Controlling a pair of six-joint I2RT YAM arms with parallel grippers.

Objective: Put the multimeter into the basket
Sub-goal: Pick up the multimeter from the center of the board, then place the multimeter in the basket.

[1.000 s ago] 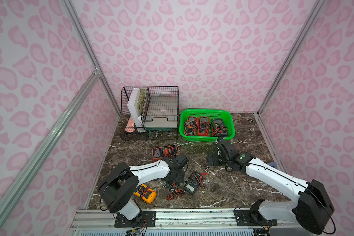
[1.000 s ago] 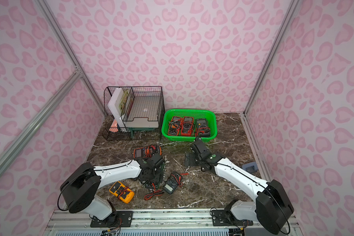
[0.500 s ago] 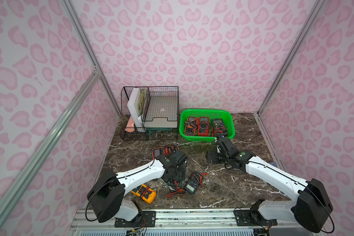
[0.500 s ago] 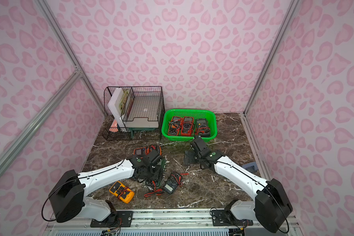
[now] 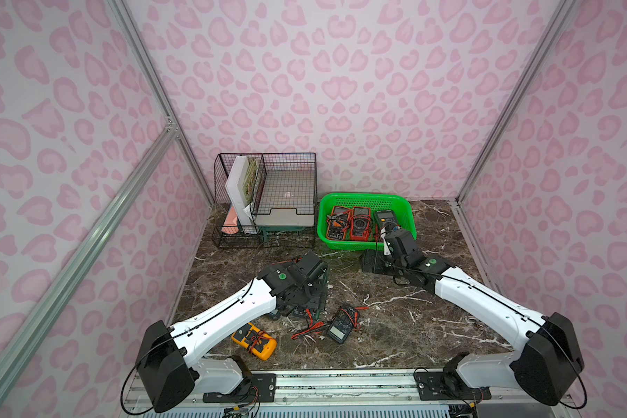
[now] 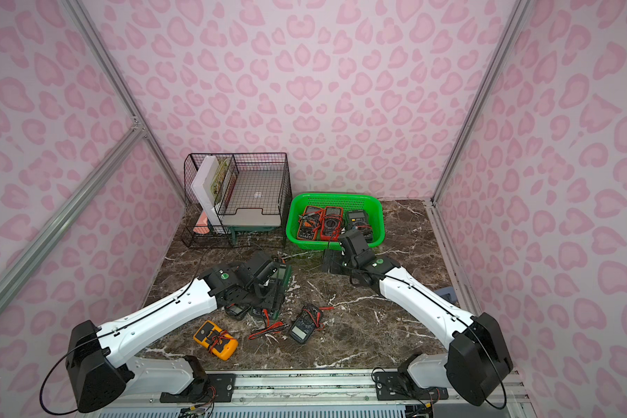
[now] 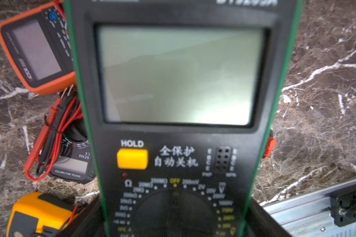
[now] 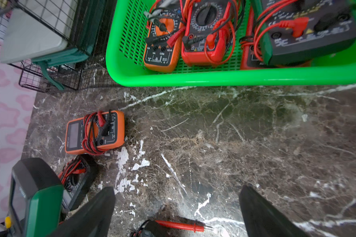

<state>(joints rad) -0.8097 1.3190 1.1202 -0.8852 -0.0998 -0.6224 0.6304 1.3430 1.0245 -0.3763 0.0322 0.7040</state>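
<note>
Multimeter (image 7: 177, 123): black body, green side edges, large grey display, yellow HOLD button. It is gripped in the left gripper (image 7: 174, 221). A dark finger (image 7: 84, 223) is pressed against each long flank at the dial end, and the display end is pointed away from the wrist. In the right wrist view the multimeter (image 8: 37, 197) is seen raised clear of the counter (image 8: 214, 143) and tilted, with a smaller black meter under it.

In a top view the multimeter (image 6: 281, 280) is found at the left-centre of the counter, nearer than the basket (image 6: 337, 197) and to its left, well apart from it. Most of the body is hidden by the left wrist.

Basket: bright green, perforated, set far and right of centre. Several multimeters are already laid inside, orange, red and dark, with red leads looped over them.

Right gripper (image 8: 177, 187): jaws spread wide, nothing between them, held over bare counter just near of the basket's near rim.

Loose on the counter:
- An orange multimeter (image 8: 95, 132) wrapped in leads, left of the basket and just beyond the left gripper.
- A yellow multimeter (image 5: 254, 340) near the front edge.
- A black multimeter (image 5: 341, 324) with red leads, right of the yellow one.

A black wire organiser (image 5: 265, 202) is placed at the far left, beside the basket.
</note>
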